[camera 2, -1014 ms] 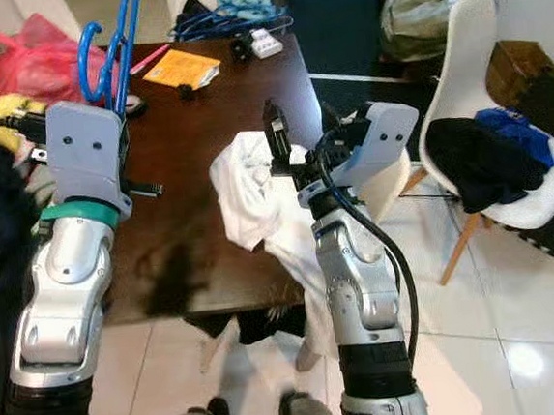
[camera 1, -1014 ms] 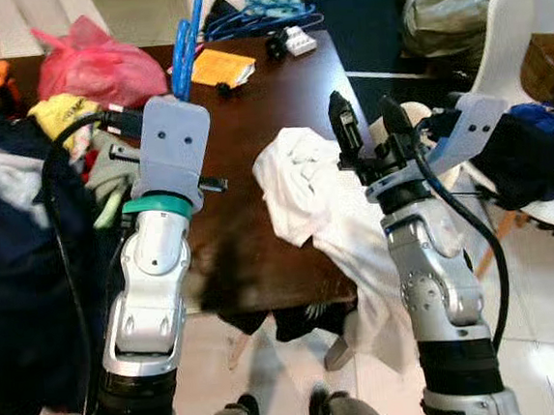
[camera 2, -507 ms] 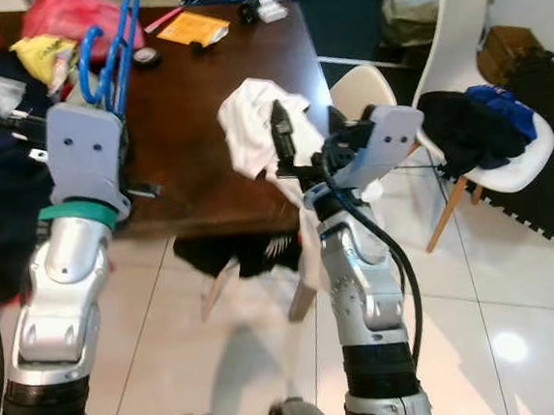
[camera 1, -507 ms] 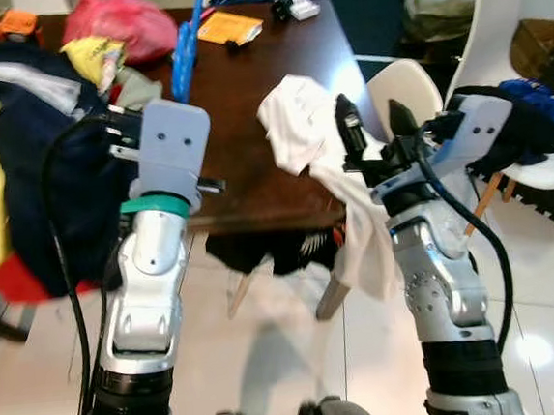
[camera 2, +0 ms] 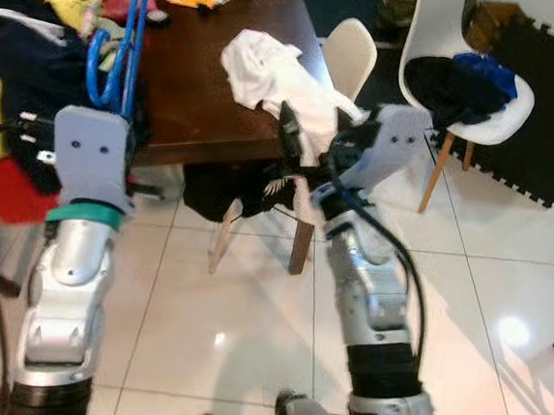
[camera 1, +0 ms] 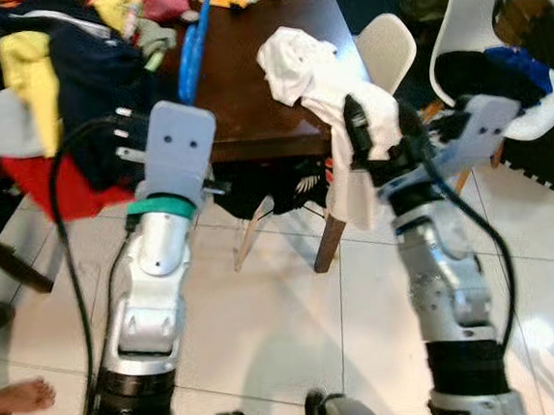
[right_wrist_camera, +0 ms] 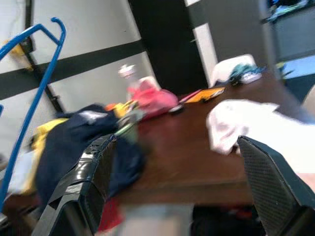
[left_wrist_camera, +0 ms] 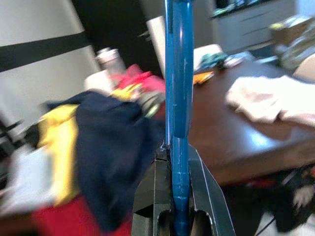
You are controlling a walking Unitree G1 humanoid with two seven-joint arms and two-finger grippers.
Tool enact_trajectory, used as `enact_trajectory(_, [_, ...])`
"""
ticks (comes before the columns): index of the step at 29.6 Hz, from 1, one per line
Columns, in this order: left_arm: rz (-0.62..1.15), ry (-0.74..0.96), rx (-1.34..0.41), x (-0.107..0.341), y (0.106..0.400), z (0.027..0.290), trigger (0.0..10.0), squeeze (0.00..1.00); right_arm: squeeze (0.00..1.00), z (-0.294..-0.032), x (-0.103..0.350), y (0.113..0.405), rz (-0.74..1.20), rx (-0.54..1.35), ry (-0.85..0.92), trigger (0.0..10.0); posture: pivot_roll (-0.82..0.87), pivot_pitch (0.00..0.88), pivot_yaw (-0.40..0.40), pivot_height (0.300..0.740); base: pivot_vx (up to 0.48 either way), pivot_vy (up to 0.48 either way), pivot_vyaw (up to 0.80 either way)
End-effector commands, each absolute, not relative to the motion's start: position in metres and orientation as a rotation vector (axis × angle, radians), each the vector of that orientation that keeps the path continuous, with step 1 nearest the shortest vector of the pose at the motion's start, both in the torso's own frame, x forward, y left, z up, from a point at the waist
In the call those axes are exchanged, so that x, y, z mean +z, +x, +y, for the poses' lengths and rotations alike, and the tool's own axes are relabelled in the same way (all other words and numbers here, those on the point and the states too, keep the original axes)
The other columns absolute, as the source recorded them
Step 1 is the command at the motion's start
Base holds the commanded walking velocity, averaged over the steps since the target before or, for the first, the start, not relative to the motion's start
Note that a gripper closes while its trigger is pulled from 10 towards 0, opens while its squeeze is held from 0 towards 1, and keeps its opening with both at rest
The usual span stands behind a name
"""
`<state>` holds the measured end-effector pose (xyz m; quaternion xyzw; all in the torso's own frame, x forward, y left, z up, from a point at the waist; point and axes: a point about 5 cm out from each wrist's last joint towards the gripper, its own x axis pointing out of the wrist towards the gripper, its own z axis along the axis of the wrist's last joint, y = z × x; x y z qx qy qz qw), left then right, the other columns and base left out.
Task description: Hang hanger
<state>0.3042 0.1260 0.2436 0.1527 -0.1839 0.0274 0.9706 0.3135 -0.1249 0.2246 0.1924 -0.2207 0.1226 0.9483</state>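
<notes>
A blue plastic hanger (left_wrist_camera: pixel 177 73) stands upright in my left gripper (left_wrist_camera: pixel 176 162), which is shut on its lower bar. From the head the hanger (camera 2: pixel 113 57) rises above the grey left wrist housing (camera 1: pixel 180 148), in front of the dark table. My right gripper (camera 1: pixel 381 125) is raised at the same height and open, with nothing between its fingers. In the right wrist view the hanger's hook (right_wrist_camera: pixel 47 39) is at one side.
The dark wooden table (camera 1: pixel 238 94) carries a pile of clothes (camera 1: pixel 61 71) and a white garment (camera 1: pixel 313 59) draped over its edge and a white chair (camera 1: pixel 384 48). A second white chair (camera 1: pixel 497 62) holds dark clothes. A person's bare foot (camera 1: pixel 17 397) is on the tiled floor.
The view has pulled back from the table, and more tiled floor lies in front of me. Both arms keep the same pose, with the hanger still held.
</notes>
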Motion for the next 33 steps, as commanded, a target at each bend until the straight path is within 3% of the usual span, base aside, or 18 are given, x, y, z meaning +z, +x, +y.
enact_trajectory(1, [-0.366, 0.302, 0.034, 0.241, 0.304, 0.122, 10.0, 0.00, 0.00, -0.130, 0.222, 0.313, -0.446, 0.227, 0.382, 10.0, 0.03, 0.063, 0.038, 0.740, -0.439, 0.000, 0.00])
enact_trajectory(6, [-0.360, 0.299, 0.034, 0.239, 0.304, 0.122, 10.0, 0.00, 0.00, -0.131, 0.222, 0.313, -0.444, 0.224, 0.379, 10.0, 0.03, 0.062, 0.037, 0.740, -0.425, 0.000, 0.00])
enact_trajectory(20, [-0.200, 0.195, 0.017, 0.213, 0.310, 0.123, 10.0, 0.00, 0.00, -0.138, 0.215, 0.315, -0.424, 0.207, 0.356, 10.0, 0.02, 0.052, 0.029, 0.740, 0.000, 0.000, 0.00])
enact_trajectory(31, [-0.192, 0.197, 0.017, 0.210, 0.311, 0.123, 10.0, 0.00, 0.00, -0.149, 0.210, 0.317, -0.413, 0.180, 0.331, 10.0, 0.01, 0.046, 0.029, 0.740, 0.000, 0.000, 0.00])
enact_trajectory(33, [-0.100, 0.263, 0.002, 0.187, 0.312, 0.126, 10.0, 0.00, 0.00, -0.152, 0.198, 0.317, -0.379, 0.168, 0.306, 10.0, 0.01, 0.045, 0.028, 0.740, 0.000, 0.000, 0.00])
